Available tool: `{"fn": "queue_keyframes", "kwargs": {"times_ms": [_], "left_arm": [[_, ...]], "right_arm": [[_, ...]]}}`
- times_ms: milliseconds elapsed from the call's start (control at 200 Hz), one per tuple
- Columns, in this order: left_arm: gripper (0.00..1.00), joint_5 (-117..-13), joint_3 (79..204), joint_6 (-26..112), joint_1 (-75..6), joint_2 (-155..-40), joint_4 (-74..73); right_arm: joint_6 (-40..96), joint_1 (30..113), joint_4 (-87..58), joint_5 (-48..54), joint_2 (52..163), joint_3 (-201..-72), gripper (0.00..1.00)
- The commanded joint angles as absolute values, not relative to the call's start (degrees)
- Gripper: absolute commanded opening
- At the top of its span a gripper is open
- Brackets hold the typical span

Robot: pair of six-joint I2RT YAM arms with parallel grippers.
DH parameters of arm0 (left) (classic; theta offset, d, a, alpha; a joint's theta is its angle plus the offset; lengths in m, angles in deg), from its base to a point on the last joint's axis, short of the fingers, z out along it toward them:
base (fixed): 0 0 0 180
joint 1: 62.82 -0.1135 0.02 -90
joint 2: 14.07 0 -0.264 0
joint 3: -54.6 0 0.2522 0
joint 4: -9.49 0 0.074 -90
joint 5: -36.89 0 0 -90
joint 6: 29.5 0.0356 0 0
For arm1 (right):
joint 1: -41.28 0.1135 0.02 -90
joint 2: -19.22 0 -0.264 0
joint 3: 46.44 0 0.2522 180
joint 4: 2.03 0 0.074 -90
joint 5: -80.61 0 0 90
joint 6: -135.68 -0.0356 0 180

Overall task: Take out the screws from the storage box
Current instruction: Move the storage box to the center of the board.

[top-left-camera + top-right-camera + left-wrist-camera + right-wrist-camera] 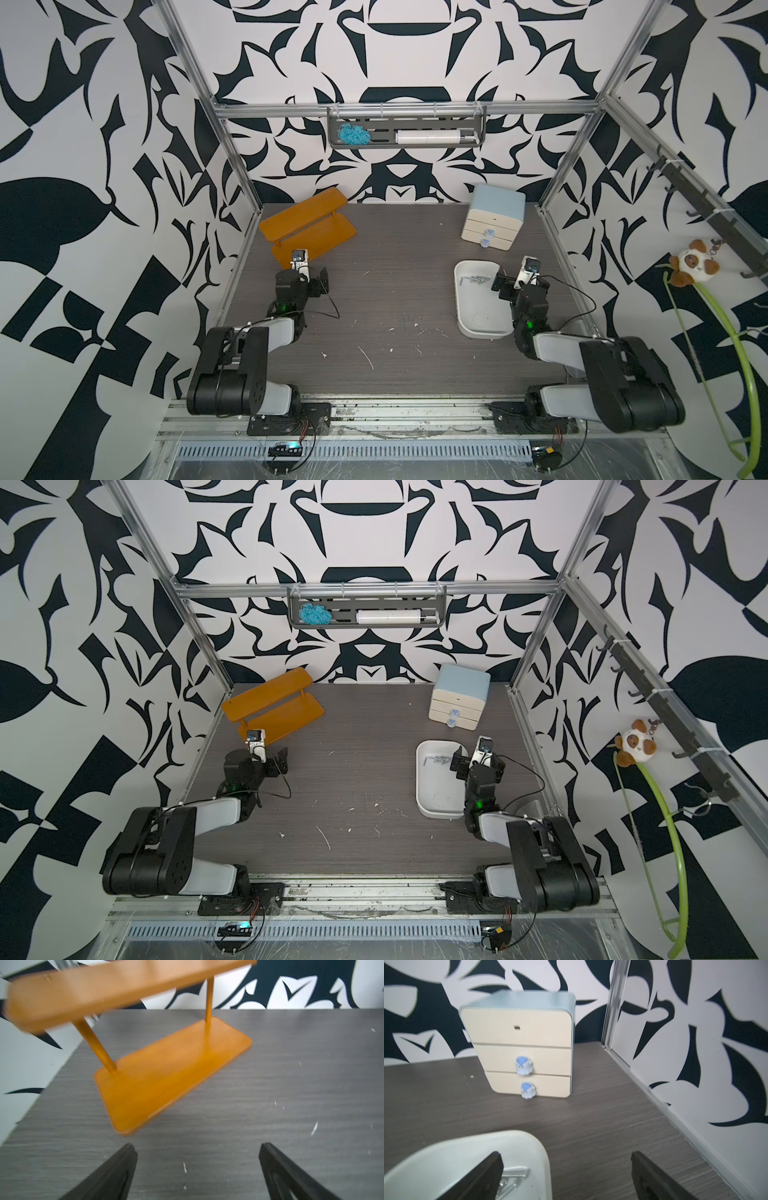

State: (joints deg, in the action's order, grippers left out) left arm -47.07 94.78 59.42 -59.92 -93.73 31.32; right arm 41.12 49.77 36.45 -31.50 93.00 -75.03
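- Screws (477,280) — a small loose heap of thin silver-grey pieces, lying criss-cross on the floor of the storage box (482,320) at its 12 o'clock end. The exact count cannot be told. None shows on the table (395,332), so removal is judged not yet begun.
- Storage box: shallow white tray with rounded corners and low walls. It stands flat at 3 o'clock on the table, its long side running 12 to 6. It holds only the screws, and the rest of its floor is bare but for faint marks. The low walls leave the heap open to a reach from above.
- Right gripper (565,1154): jaws wide, holding nothing. It hangs over the box's corner toward 1 o'clock and straddles the wall — one finger above the inside next to the screws, the other above the table outside. This is judged the start of a reach, though it would need to shift toward 9 o'clock to bracket a screw.
- Left gripper (197,1145): jaws wide and empty, above bare table at 9 o'clock, facing the shelf. It is well apart from the box and judged idle.
- Orange two-tier shelf (307,224): at 10 o'clock, with nothing on either tier.
- Drawer cabinet (492,218): cream with a light-blue top, at 2 o'clock, near the box's far end but apart from it. The drawers are shut and their contents hidden.
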Motion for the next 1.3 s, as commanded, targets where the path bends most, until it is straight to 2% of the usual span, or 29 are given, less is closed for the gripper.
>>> {"fn": "queue_keyframes", "kwargs": {"times_ms": [0,85,135,165,285,370,450,535,645,720,775,845,920,1030,1170,1295], "left_arm": [[0.99,-36.87,106.38,53.96,-59.97,-92.72,6.03],[0.99,-36.54,107.71,52.30,-59.93,-95.22,4.67],[0.99,-37.43,108.39,51.07,-59.98,-94.99,3.21],[0.99,-39.21,108.28,50.92,-59.94,-93.97,2.75],[0.99,-49.08,106.93,46.75,-59.97,-84.28,1.30],[0.99,-51.71,109.22,35.76,-59.84,-76.56,-6.19],[0.99,-57.68,112.44,28.59,-59.67,-71.73,-12.94],[0.99,-63.70,114.35,30.63,-59.37,-70.28,-16.52],[0.99,-53.94,113.07,32.09,-57.07,-71.64,-23.37],[0.99,-53.69,108.76,33.09,-56.07,-73.61,-19.50],[0.99,-54.91,111.95,34.28,-55.32,-76.70,-22.91],[0.99,-48.26,115.60,35.69,-50.95,-80.41,-26.51],[0.99,-46.01,117.83,37.61,-47.21,-83.51,-27.20],[0.99,-44.08,118.89,38.79,-44.41,-85.17,-27.57],[0.99,-44.64,117.76,38.80,-44.28,-83.24,-26.73],[0.99,-44.74,116.30,38.80,-44.32,-80.26,-25.27]], "right_arm": [[30.93,50.95,16.33,-37.83,84.19,-83.78,1.00],[25.39,50.95,-1.17,-34.84,79.19,-91.65,0.98],[24.89,50.96,-6.30,-28.26,76.88,-94.55,0.95],[24.77,50.98,-8.23,-24.76,75.67,-95.77,1.00],[21.34,52.40,-18.46,-21.59,71.77,-99.28,1.00],[19.96,54.71,-25.19,-17.64,71.78,-102.69,0.98],[18.94,59.97,-31.77,-21.04,73.17,-106.32,0.89],[17.63,67.38,-37.77,-25.21,76.14,-109.75,0.77],[13.47,74.12,-45.37,-31.02,81.17,-113.07,0.74],[11.33,75.03,-47.11,-29.19,83.58,-112.91,0.68],[10.13,75.14,-46.79,-27.69,84.70,-111.68,0.64],[9.56,75.27,-45.87,-26.30,86.24,-110.38,0.52],[9.86,75.97,-44.56,-25.04,88.51,-109.70,0.46],[10.55,77.21,-42.62,-25.38,91.39,-110.14,0.49],[12.38,77.30,-40.08,-25.21,96.64,-111.87,0.53],[14.26,77.22,-38.88,-26.13,103.42,-114.43,0.54]]}}
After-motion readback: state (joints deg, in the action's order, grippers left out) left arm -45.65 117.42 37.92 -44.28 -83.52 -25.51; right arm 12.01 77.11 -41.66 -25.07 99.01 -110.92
